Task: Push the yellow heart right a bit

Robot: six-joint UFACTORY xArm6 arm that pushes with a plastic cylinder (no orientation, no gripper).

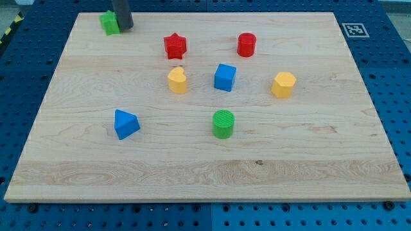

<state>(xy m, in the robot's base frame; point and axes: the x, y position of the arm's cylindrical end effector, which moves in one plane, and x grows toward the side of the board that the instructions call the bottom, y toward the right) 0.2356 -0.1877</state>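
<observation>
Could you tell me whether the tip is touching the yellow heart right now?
No, my tip sits by the green block at the view's top left, far from the yellow heart.

- The wooden tabletop (308,160) lies on a blue pegboard (398,77).
- The blue cube (225,77) stands near its middle.
- Red star (174,46): up-left of the cube.
- Red cylinder (246,45): up-right of it.
- Yellow hexagonal block (283,85): to its right.
- Green cylinder (223,124): below it.
- Blue triangular block (126,124): down-left, well apart.
- Green block (109,23): far up-left; shape unclear.
</observation>
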